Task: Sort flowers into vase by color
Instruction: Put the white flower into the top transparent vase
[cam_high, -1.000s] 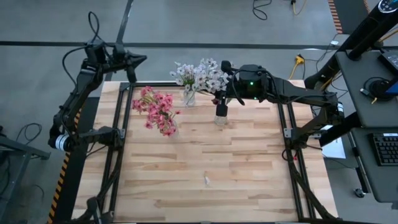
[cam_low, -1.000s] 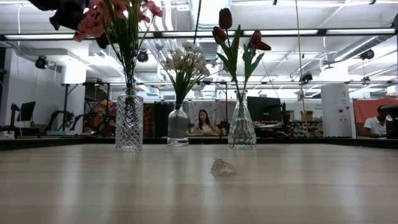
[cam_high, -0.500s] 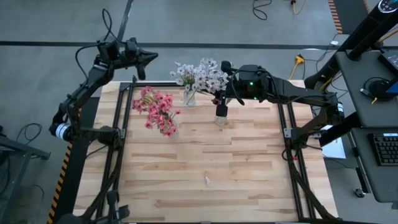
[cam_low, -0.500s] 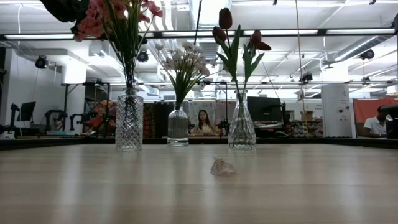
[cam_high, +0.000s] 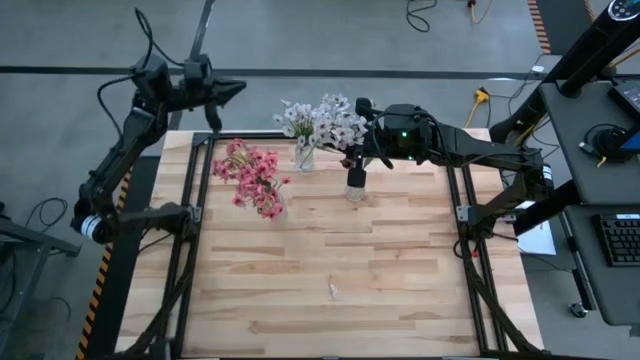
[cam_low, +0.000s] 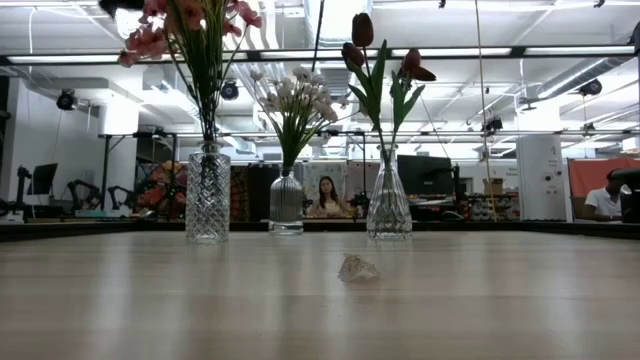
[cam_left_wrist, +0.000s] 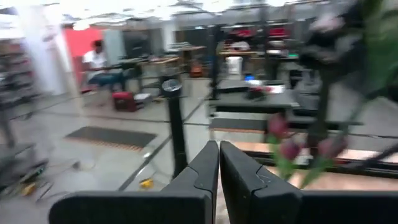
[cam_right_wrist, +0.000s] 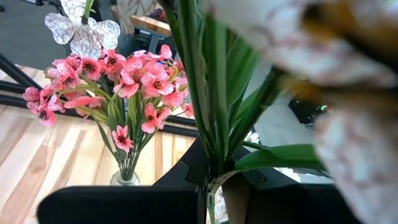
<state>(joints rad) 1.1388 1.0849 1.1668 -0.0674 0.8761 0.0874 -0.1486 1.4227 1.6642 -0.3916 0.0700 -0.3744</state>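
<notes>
Above the table's far left corner the left gripper hangs clenched, empty. Right gripper pinches a white flower stem above the vases — seen from its wrist only. Pink flowers and white flowers stand in vases.

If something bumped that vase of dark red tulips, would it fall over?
Probably fairly easily: the vase is narrow-necked, and the tulips stand tall above it, so it looks top-heavy. Its wider base may help a little. It looks like glass, so likely breakable.
</notes>
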